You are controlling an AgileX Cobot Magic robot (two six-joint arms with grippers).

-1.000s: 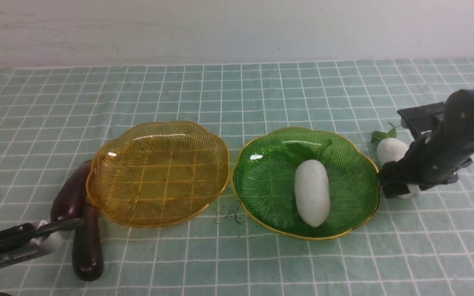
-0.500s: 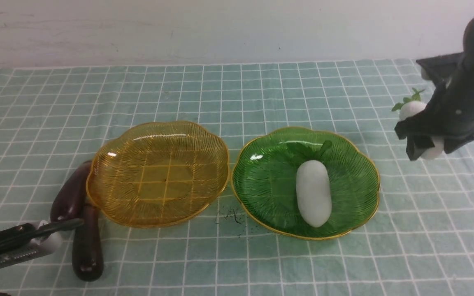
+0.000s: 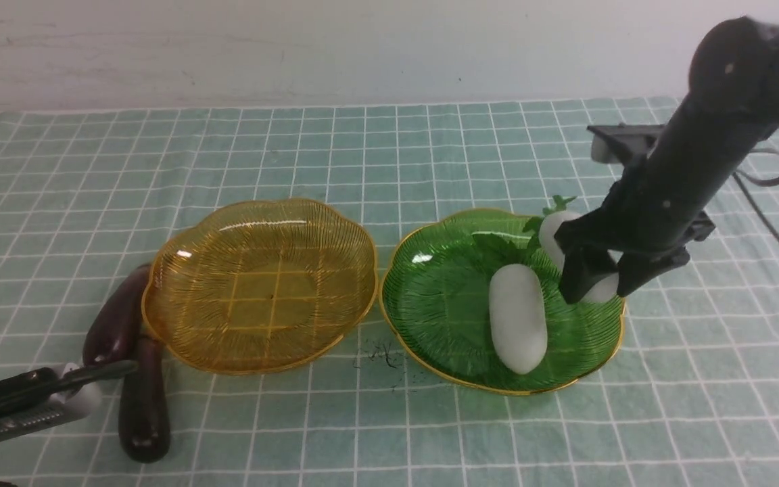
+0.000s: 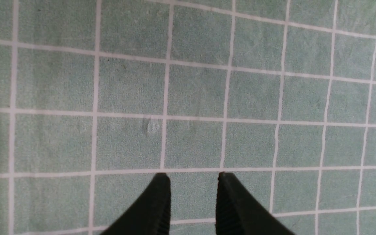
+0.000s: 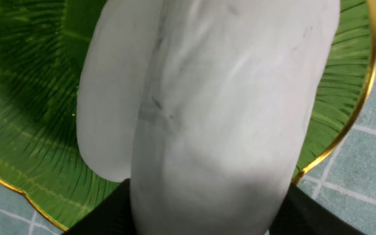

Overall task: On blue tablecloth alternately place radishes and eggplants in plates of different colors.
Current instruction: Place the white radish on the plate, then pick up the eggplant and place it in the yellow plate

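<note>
Gripped round its middle, hard but light by my guess, the white oblong toy radish [image 5: 227, 114] fills the black right gripper's [image 3: 596, 274] half-spread fingers, over the green ribbed plastic plate's [image 3: 430, 325] right edge.

One radish [image 3: 518, 319] lies in the right-hand plate [image 3: 443, 318], with two eggplants [image 3: 144, 399] left of the other plate [image 3: 268, 291].
</note>
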